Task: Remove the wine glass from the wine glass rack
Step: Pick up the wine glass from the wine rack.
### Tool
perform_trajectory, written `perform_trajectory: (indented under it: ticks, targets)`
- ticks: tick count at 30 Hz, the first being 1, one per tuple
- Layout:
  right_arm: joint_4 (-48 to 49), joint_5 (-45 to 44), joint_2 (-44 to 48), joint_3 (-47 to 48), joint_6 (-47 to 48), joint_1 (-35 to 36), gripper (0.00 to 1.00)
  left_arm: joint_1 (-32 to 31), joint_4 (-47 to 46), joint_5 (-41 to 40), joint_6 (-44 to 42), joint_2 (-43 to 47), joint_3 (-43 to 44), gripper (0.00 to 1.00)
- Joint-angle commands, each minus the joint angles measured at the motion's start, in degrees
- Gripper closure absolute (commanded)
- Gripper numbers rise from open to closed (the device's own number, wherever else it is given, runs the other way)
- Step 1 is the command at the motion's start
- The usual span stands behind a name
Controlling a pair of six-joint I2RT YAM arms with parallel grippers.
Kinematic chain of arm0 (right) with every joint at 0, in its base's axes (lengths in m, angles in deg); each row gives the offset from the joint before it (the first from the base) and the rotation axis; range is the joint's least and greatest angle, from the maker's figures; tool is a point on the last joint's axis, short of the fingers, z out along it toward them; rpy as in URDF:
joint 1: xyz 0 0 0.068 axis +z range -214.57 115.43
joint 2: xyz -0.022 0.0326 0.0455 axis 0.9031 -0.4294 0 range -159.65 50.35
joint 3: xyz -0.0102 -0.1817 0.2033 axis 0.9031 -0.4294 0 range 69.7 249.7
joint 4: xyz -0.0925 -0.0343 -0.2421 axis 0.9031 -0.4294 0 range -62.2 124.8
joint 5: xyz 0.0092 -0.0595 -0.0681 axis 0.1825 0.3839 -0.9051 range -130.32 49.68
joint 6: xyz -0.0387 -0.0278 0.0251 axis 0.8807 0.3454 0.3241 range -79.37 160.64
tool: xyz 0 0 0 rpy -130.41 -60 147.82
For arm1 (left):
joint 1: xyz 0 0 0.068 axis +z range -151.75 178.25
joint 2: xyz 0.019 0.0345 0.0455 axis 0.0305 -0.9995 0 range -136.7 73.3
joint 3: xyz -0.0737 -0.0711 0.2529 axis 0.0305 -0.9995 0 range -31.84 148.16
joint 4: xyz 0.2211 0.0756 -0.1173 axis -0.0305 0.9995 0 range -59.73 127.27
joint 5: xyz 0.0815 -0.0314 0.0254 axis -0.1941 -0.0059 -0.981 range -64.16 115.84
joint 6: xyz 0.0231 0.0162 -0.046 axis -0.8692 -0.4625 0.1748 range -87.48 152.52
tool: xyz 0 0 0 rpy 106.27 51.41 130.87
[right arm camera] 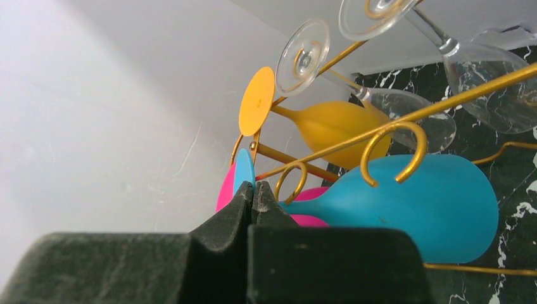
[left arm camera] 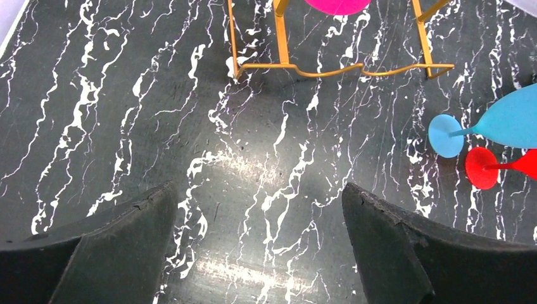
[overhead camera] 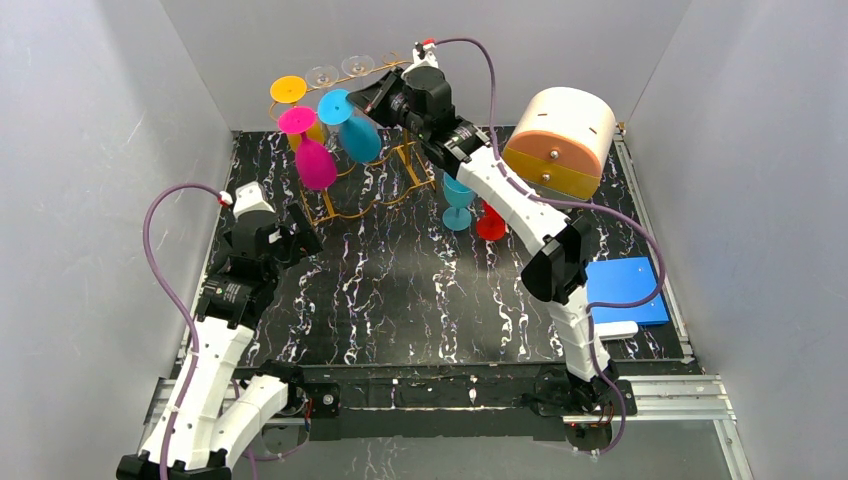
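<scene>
**Overhead and wrist views.** The wine glass rack (left arm camera: 282, 35) is being shown standing on the far-left part of the black marbled table (overhead camera: 400, 290). Five glasses are being carried foot-up on its two top rails.

- **Blue wine glass:** The blue wine glass (right arm camera: 411, 202) is being borne at the near end of the rails, beside their curled tips, with its bowl hanging below the wire.
- **Right gripper:** The right gripper (right arm camera: 253, 191) is being held clenched on this glass at the rim of the foot. Its fingers (right arm camera: 215, 234) are being pressed together, and the exact contact is being hidden by them.
- **Other glasses on the rack:** A pink glass (overhead camera: 315, 165) is being carried just left of the blue one. A yellow glass (right arm camera: 335, 130) is being carried farther back, and two clear glasses (right arm camera: 304, 58) at the far end near the back wall.
- **Left gripper:** The left gripper (left arm camera: 258, 193) is being held released, its fingers (left arm camera: 120, 247) spread wide above bare tabletop. It is being kept in front of the rack's wavy lower bar and apart from it.
- **Objects on the table:** A standing blue glass (overhead camera: 457, 195) and a red glass (overhead camera: 490, 225) are being shown upright just right of the rack, under the right arm. A peach-and-yellow drum (overhead camera: 560, 135) is being shown at the far right, and a flat blue block (overhead camera: 625, 290) near the right edge.
</scene>
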Motion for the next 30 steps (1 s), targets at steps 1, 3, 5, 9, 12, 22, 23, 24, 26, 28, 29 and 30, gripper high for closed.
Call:
perform_trajectory:
  ticks: [1, 3, 5, 9, 12, 22, 23, 24, 26, 28, 29, 30]
  targets:
    - [1.4, 3.79, 5.38, -1.42, -2.14, -0.77, 0.99, 0.26, -1.23, 0.55, 0.43, 0.98, 1.27, 0.02]
    - [0.32, 5.73, 5.89, -1.59, -1.94, -1.02, 0.99, 0.23, -1.3, 0.8, 0.92, 1.28, 1.15, 0.02]
    - [0.49, 6.71, 6.49, -2.74, -1.86, -1.15, 0.99, 0.23, -1.65, 1.36, 1.27, 1.34, 1.03, 0.02]
    - [0.41, 9.58, 6.34, -3.17, -2.07, -1.51, 0.99, 0.25, -2.42, 0.14, 0.75, 2.04, 1.04, 0.02]
    - [-0.06, 10.95, 6.38, -3.52, -1.78, -1.73, 0.99, 0.2, -3.21, 0.91, -0.75, 3.04, 1.32, 0.02]
    - [2.96, 18.39, 9.11, -7.47, 3.62, -2.94, 0.99, 0.22, -7.01, 10.15, -6.86, 4.87, 0.72, 0.02]
    - [3.05, 18.84, 9.9, -8.7, 3.9, -2.95, 0.99, 0.2, -7.34, 11.43, -7.82, 4.98, 0.94, 0.02]
    - [3.07, 19.41, 10.64, -9.93, 4.21, -2.94, 0.99, 0.23, -7.13, 12.56, -8.4, 4.82, 1.39, 0.02]
    - [2.99, 21.46, 12.22, -12.23, 5.56, -2.88, 0.99, 0.21, -6.38, 15.81, -9.47, 3.86, 2.68, 0.03]
    - [2.76, 23.68, 13.56, -13.98, 7.33, -2.92, 0.99, 0.2, -6.02, 19.46, -9.68, 2.89, 3.84, 0.04]
    - [2.51, 24.89, 14.17, -14.68, 8.47, -2.93, 0.99, 0.24, -6.07, 21.97, -9.66, 2.57, 4.25, 0.04]
    - [1.98, 25.93, 14.59, -15.22, 9.51, -2.94, 0.99, 0.2, -6.21, 23.83, -9.44, 2.24, 4.58, 0.05]
